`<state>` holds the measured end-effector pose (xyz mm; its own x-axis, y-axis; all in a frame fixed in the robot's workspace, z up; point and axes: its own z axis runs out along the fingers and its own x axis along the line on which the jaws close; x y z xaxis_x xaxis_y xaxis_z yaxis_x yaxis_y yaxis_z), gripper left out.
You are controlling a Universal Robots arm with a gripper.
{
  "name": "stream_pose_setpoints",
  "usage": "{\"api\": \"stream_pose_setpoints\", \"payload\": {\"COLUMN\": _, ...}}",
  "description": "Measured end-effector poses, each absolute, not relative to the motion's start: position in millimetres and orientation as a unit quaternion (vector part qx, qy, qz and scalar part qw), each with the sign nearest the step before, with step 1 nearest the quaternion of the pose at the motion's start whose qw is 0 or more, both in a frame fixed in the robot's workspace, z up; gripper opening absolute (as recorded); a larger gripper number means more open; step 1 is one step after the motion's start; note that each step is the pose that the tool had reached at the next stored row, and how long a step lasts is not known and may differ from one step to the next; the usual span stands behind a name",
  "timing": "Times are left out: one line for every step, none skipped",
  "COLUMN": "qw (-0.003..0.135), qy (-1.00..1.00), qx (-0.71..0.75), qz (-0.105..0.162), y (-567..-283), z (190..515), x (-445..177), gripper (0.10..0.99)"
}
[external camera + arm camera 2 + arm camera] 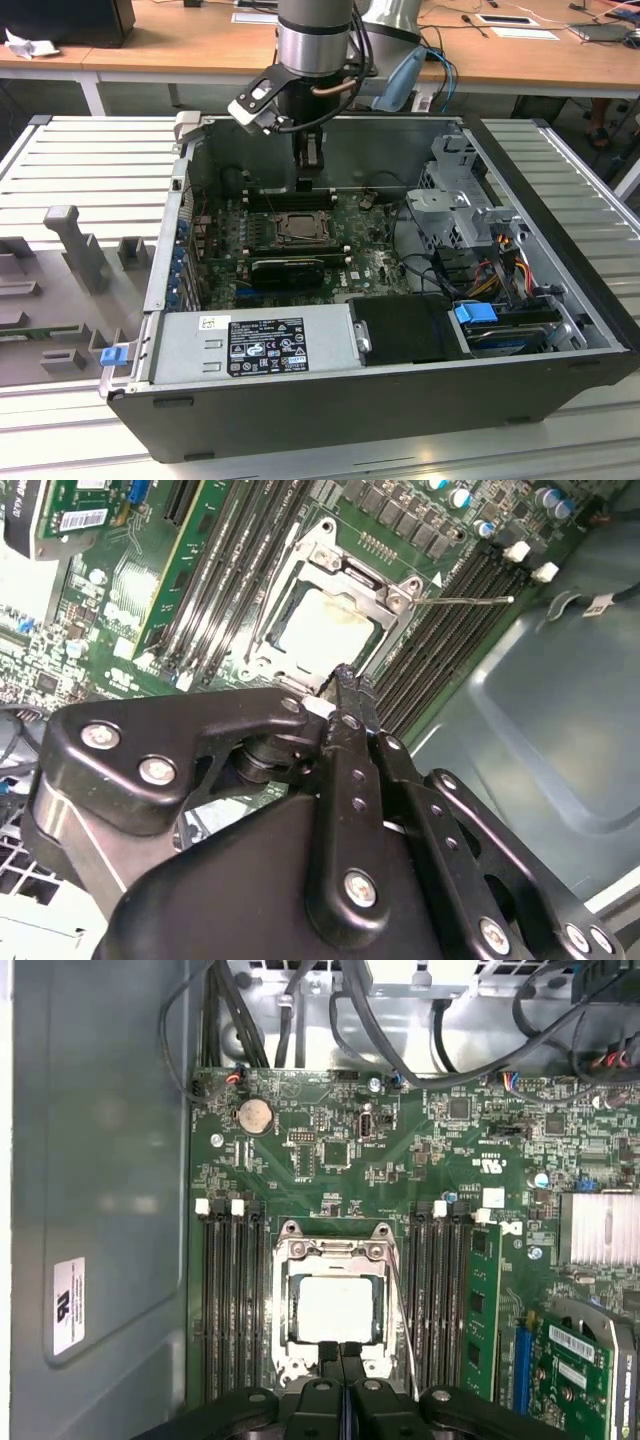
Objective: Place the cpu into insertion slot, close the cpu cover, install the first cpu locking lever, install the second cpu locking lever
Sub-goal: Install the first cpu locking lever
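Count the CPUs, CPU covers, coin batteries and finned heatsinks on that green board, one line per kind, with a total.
cpu: 1
cpu cover: 1
coin battery: 1
finned heatsink: 1
Total: 4

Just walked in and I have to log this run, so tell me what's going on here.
A robot arm's gripper hangs inside the open computer case, fingers shut, its tips at the edge of the insertion slot. The cpu already lies in the slot with the cpu cover down around it. A thin wire lever juts out from the socket's corner, apparently not latched yet.
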<state>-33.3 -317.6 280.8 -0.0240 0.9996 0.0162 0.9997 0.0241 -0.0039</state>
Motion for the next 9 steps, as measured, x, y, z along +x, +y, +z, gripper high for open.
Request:
{"api": "stream_pose_setpoints", "payload": {"qw": 0.007, "qy": -0.72, "qx": -0.694, "qz": -0.004, "y": -317.7, "z": 280.8, "x": -33.2, "gripper": 0.106}}
{"api": "stream_pose_setpoints", "payload": {"qw": 0.007, "qy": -0.724, "qx": -0.689, "qz": -0.004, "y": -317.7, "z": 280.9, "x": -33.2, "gripper": 0.106}}
{"api": "stream_pose_setpoints", "payload": {"qw": 0.007, "qy": -0.73, "qx": -0.683, "qz": -0.004, "y": -317.7, "z": 280.9, "x": -33.2, "gripper": 0.106}}
{"api": "stream_pose_setpoints", "payload": {"qw": 0.007, "qy": -0.736, "qx": -0.677, "qz": -0.004, "y": -317.7, "z": 280.9, "x": -33.2, "gripper": 0.106}}
{"api": "stream_pose_setpoints", "payload": {"qw": 0.007, "qy": -0.739, "qx": -0.674, "qz": -0.004, "y": -317.7, "z": 280.9, "x": -33.2, "gripper": 0.106}}
{"api": "stream_pose_setpoints", "payload": {"qw": 0.007, "qy": -0.743, "qx": -0.669, "qz": -0.004, "y": -317.7, "z": 280.9, "x": -33.2, "gripper": 0.106}}
{"api": "stream_pose_setpoints", "payload": {"qw": 0.007, "qy": -0.746, "qx": -0.666, "qz": -0.004, "y": -317.7, "z": 280.9, "x": -33.2, "gripper": 0.106}}
{"api": "stream_pose_setpoints", "payload": {"qw": 0.007, "qy": -0.75, "qx": -0.662, "qz": -0.004, "y": -317.7, "z": 280.9, "x": -33.2, "gripper": 0.106}}
{"api": "stream_pose_setpoints", "payload": {"qw": 0.007, "qy": -0.752, "qx": -0.659, "qz": -0.004, "y": -317.7, "z": 280.9, "x": -33.2, "gripper": 0.106}}
